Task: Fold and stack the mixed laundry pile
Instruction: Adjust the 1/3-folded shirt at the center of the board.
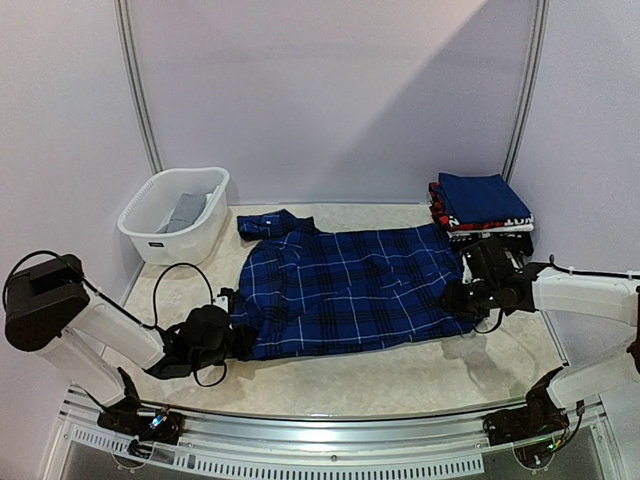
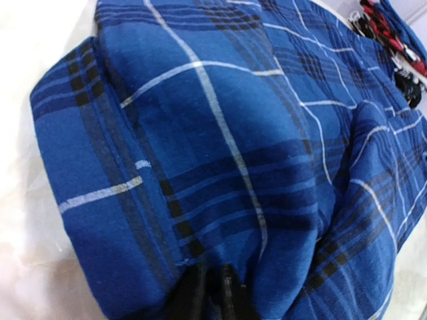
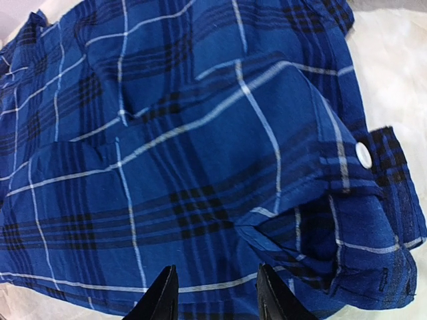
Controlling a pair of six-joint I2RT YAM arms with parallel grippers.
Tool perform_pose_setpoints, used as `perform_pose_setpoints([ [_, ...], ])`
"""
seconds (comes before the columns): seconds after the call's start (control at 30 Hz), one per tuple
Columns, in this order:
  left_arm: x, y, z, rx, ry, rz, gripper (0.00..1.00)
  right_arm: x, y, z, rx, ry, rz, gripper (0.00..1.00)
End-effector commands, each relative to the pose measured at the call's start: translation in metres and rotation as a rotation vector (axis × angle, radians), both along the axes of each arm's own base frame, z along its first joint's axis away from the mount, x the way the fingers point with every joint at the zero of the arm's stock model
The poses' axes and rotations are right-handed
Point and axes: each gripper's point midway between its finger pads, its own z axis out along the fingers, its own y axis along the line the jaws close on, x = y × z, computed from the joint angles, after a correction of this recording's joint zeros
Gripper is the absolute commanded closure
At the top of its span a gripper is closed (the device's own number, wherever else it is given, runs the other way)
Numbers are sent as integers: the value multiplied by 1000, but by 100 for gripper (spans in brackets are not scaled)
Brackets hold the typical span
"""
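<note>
The dark blue plaid shirt (image 1: pixel 345 288) lies spread flat across the middle of the table. My left gripper (image 1: pixel 232 338) is at the shirt's left edge; in the left wrist view (image 2: pixel 213 293) its jaws are shut on a fold of the plaid cloth (image 2: pixel 220 167). My right gripper (image 1: pixel 458 298) is at the shirt's right edge; in the right wrist view (image 3: pixel 217 297) its jaws are open just above the plaid cloth (image 3: pixel 187 153), beside a cuff with a white button (image 3: pixel 363 155). A grey garment (image 1: pixel 185 212) lies in the basket. No white shirt shows.
A white slotted basket (image 1: pixel 147 235) stands at the back left. A stack of folded clothes (image 1: pixel 482 205), dark blue on top with red and black below, sits at the back right, close behind my right arm. Bare tabletop (image 1: pixel 400 375) runs along the front.
</note>
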Motion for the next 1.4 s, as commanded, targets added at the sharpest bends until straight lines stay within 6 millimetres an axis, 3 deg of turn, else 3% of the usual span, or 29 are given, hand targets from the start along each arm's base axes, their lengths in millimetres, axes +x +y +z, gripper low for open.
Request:
perform_pose_setpoints([
  [0.0, -29, 16, -37, 103, 123, -58, 97, 5, 10, 15, 12, -31, 31, 59],
  [0.5, -34, 31, -30, 132, 105, -44, 100, 18, 45, 5, 31, -1, 121, 59],
  [0.8, -36, 52, -11, 187, 71, -4, 100, 41, 58, -3, -10, 6, 149, 59],
  [1.0, -36, 60, 4, 202, 35, 4, 100, 50, 64, 8, -3, -18, 156, 59],
  [1.27, -28, 56, 36, 224, -21, -20, 54, 61, 67, 23, -13, -53, 157, 58],
  [1.37, -22, 47, 54, 224, -54, -43, 47, 68, 70, 26, -21, -58, 157, 58],
])
